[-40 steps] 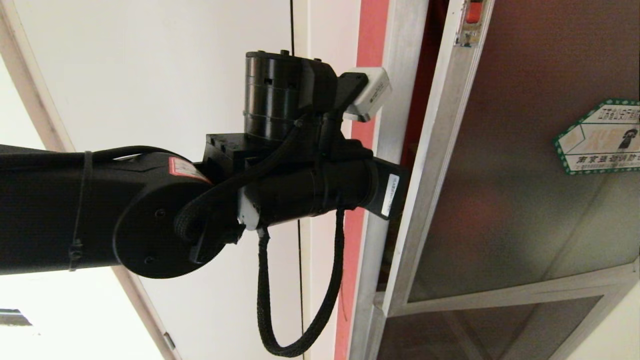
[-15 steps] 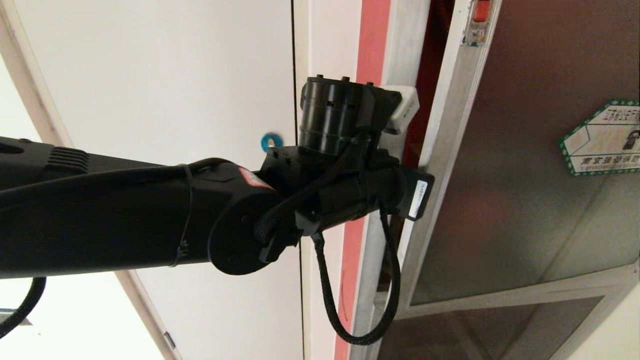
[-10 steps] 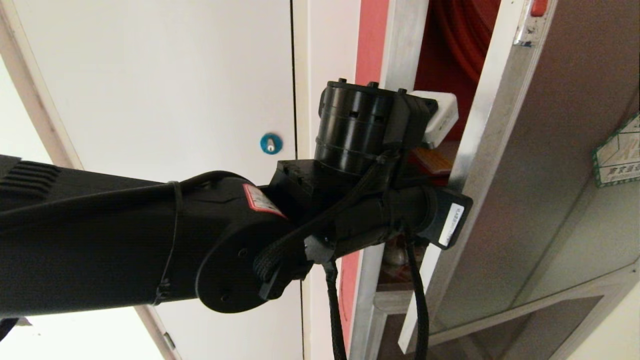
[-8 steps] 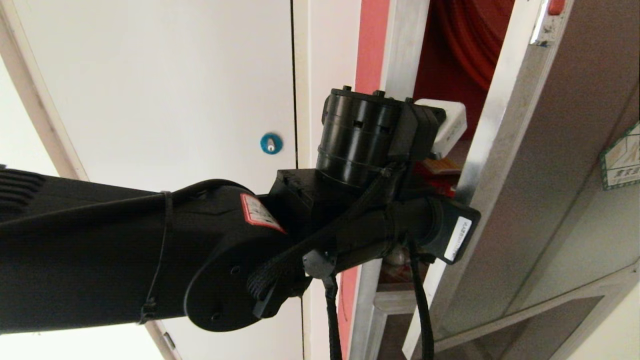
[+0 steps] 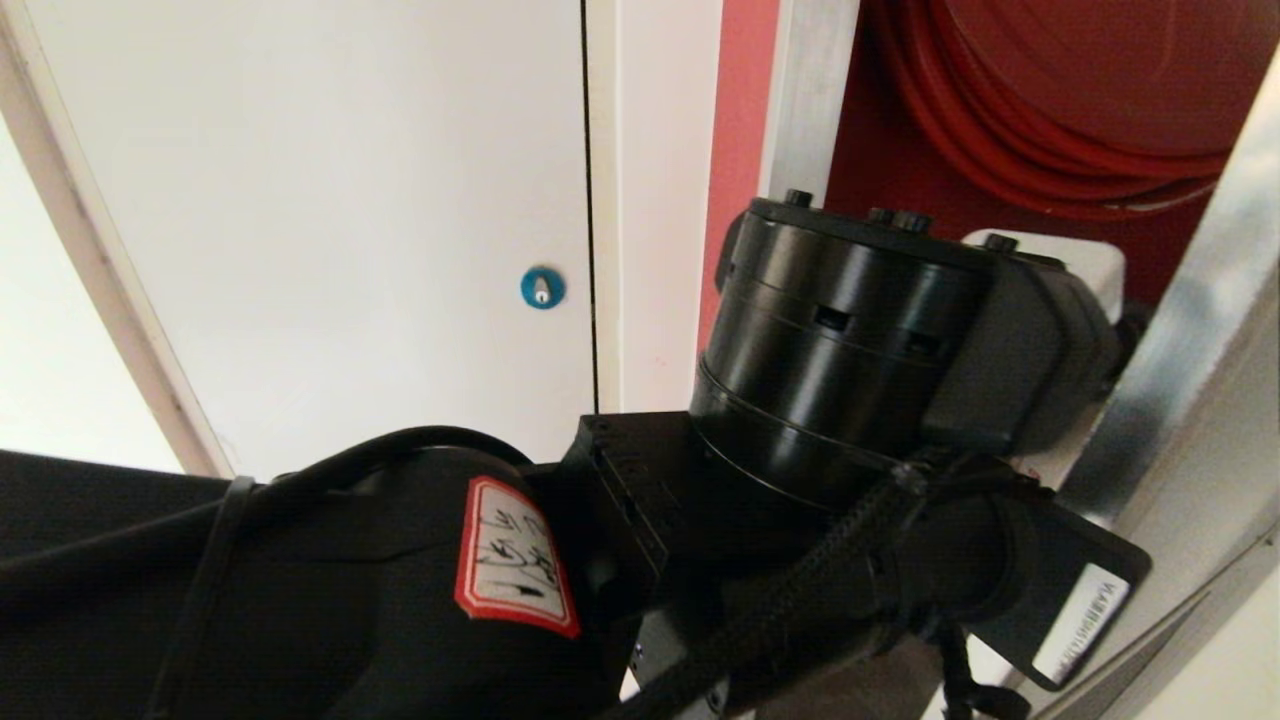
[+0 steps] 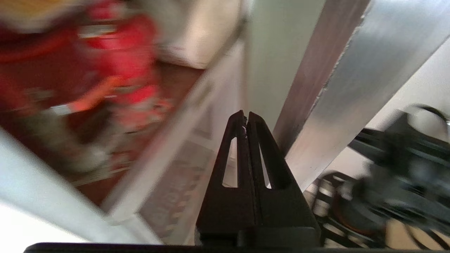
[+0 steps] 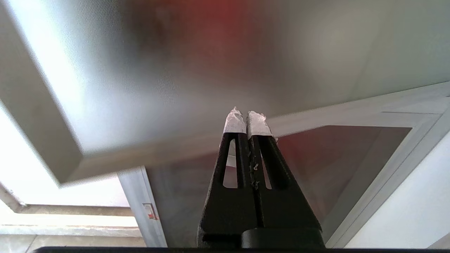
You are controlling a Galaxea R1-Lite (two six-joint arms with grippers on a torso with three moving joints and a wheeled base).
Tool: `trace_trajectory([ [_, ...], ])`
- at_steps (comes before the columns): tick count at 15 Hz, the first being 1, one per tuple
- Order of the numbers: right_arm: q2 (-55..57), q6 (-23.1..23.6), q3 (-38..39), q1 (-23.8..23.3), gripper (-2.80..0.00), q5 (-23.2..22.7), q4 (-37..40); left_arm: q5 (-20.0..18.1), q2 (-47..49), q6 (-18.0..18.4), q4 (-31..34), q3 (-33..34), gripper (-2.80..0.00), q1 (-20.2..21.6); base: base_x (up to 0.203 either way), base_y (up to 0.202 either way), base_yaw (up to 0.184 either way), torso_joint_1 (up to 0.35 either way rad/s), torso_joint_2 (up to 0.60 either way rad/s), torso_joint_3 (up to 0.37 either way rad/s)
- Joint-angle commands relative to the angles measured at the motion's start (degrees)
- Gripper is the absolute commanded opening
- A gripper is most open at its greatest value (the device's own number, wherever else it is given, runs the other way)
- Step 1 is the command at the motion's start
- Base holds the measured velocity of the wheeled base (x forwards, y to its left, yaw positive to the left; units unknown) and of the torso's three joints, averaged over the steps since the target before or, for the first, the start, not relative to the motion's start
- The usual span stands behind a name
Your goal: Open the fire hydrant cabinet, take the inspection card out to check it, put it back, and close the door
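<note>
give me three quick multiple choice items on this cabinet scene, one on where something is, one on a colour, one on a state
1. Where is the round lock?
A. on the white panel left of the cabinet
B. on the glass door
C. on the hose reel

2. What colour is the hose reel inside the fire hydrant cabinet?
A. blue
B. red
C. yellow

3. How do the fingers of the left gripper stand?
A. wide apart
B. clamped on a card
C. pressed together with nothing between them

Answers:
1. A, the head view shows the blue lock on the plain white panel, left of the cabinet's silver frame.
2. B, the coiled reel at the top of the opening is red.
3. C, the left wrist view shows the two black fingers meeting at their tips, next to the door frame, with nothing held.
</note>
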State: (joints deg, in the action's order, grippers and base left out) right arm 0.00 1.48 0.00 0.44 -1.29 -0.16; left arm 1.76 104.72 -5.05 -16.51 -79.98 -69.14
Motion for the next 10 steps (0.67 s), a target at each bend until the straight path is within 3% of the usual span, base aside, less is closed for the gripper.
trace_trajectory([
  [1, 0.09, 0.02, 0.09, 0.0, -2.8, -0.03, -0.02, 0.09, 0.25, -0.05, -0.11, 0.22, -2.8, -1.59, 0.0, 0.0, 0.0, 0.0, 0.0, 0.0],
  [10, 0.09, 0.02, 0.09, 0.09, -2.8, -0.03, -0.02, -0.05, 1.87, -0.58, -0.02, 1.14, -2.8, -7.04, 0.0, 0.0, 0.0, 0.0, 0.0, 0.0],
])
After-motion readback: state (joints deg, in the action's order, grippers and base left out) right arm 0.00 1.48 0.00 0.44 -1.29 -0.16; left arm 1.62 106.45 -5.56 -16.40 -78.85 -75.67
